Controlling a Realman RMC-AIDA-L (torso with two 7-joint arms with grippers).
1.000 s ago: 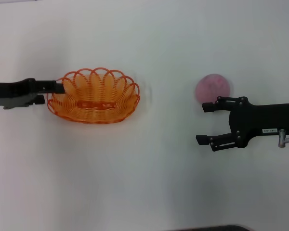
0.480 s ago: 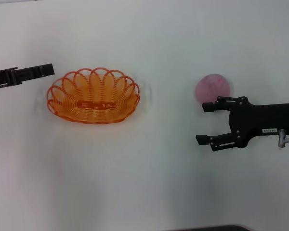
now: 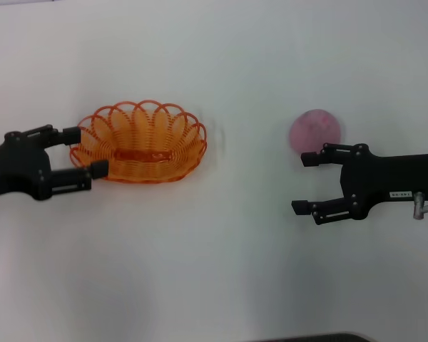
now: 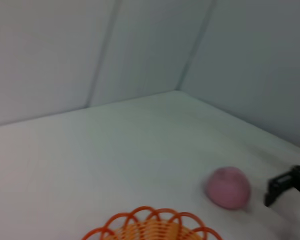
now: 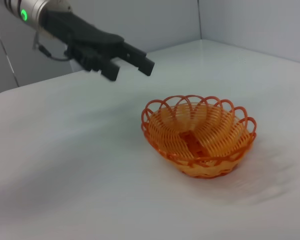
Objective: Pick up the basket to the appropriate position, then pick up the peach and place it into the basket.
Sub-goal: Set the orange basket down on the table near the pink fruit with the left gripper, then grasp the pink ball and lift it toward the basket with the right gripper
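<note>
The orange wire basket stands upright on the white table, left of centre; it also shows in the right wrist view and its rim in the left wrist view. My left gripper is open and overlaps the basket's left end in the head view. The right wrist view shows the left gripper raised in the air, apart from the basket and empty. The pink peach lies on the table to the right, also in the left wrist view. My right gripper is open and empty, just in front of the peach.
The white table carries only the basket and the peach. Pale walls stand behind the table in the left wrist view. A dark edge runs along the near side of the table.
My left gripper, at the basket's left rim a second ago, pulled away to the far left, then came back open by the basket's left end. The basket, peach and right gripper have stayed put.
</note>
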